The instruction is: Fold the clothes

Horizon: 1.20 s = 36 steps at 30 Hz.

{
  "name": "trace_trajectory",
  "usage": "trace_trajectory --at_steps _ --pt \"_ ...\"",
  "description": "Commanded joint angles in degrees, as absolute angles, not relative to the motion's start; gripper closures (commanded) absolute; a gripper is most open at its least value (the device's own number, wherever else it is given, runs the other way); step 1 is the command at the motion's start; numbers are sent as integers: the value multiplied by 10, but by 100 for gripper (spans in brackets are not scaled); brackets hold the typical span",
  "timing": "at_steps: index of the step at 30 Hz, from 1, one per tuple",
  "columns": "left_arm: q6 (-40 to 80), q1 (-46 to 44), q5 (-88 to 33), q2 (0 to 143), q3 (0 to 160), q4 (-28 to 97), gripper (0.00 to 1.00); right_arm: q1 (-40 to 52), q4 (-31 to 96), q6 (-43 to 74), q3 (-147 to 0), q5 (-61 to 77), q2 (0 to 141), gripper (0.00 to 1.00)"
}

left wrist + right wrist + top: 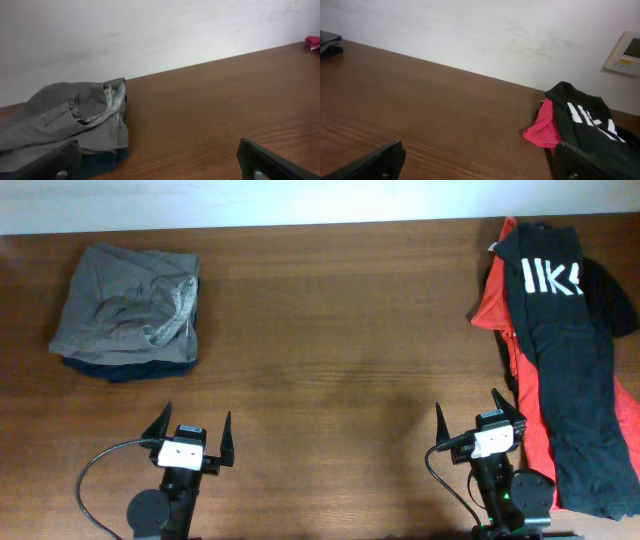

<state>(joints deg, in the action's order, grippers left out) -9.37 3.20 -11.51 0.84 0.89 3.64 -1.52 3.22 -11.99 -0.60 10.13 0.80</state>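
A folded grey garment (127, 310) lies on a folded dark blue one (120, 370) at the table's far left; the stack also shows in the left wrist view (75, 117). An unfolded black shirt with white print (568, 350) lies over a red garment (520, 370) along the right edge, also in the right wrist view (585, 122). My left gripper (193, 433) is open and empty near the front edge, well in front of the folded stack. My right gripper (480, 420) is open and empty, just left of the red garment.
The brown wooden table (340, 330) runs between the two piles. A white wall (150, 30) stands behind the table. A white wall panel (625, 52) shows at the right in the right wrist view. A black cable (95, 470) loops beside the left arm's base.
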Motion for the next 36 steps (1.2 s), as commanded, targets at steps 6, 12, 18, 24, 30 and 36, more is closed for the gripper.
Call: trace_trajectory --at_steps 6,12,18,24,30,36 --pt "-89 35 -107 4 5 37 1 -20 36 -116 -3 96 4 1" --pt "-93 35 -96 3 5 26 1 -20 36 -116 -3 96 4 1" --pt "-93 35 -96 4 5 37 1 -20 36 -116 -3 96 4 1" --pt "-93 35 -126 4 5 -7 1 -20 36 -118 -3 91 4 1" --pt "-93 35 -131 4 5 -11 1 -20 29 -118 -3 81 4 1" --pt "-93 35 -186 4 5 -41 1 -20 4 -115 -4 135 3 1"
